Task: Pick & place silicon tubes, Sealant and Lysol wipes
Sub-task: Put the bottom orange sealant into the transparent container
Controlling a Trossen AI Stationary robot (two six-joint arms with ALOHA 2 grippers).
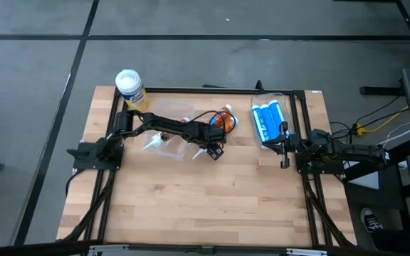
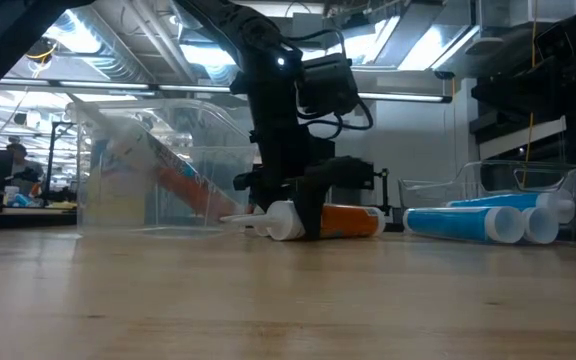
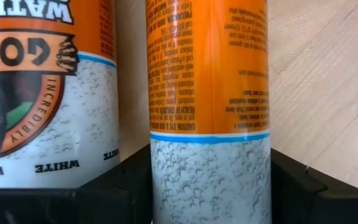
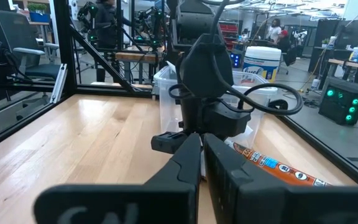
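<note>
Two orange-and-white sealant tubes [image 1: 223, 121] lie side by side on the table behind its middle. My left gripper [image 1: 215, 136] reaches down over them and is shut on one tube [image 3: 209, 93]; the other tube [image 3: 39, 93] lies right beside it. A clear bin [image 1: 168, 141] to the left holds another orange tube [image 2: 180, 182] leaning inside it. The yellow Lysol wipes canister [image 1: 129, 88] with a white lid stands upright at the far left corner. Several blue tubes [image 1: 267, 121] lie in a clear tray. My right gripper [image 1: 285, 148] is shut and empty beside that tray. My left gripper pinches the white part of the tube's body [image 3: 210, 180] between its two fingers [image 3: 132, 183], toward the nozzle end [image 2: 283, 222]. The fingers come from above, pointing down, and lie across the tube. The tube lies level on the table.
Black frame rails run along the table's left, right and far sides [image 1: 205, 91]. The wood in front of the arms, toward the near edge [image 1: 205, 206], holds no objects. The blue tubes' tray [image 2: 523, 180] stands close to my right arm.
</note>
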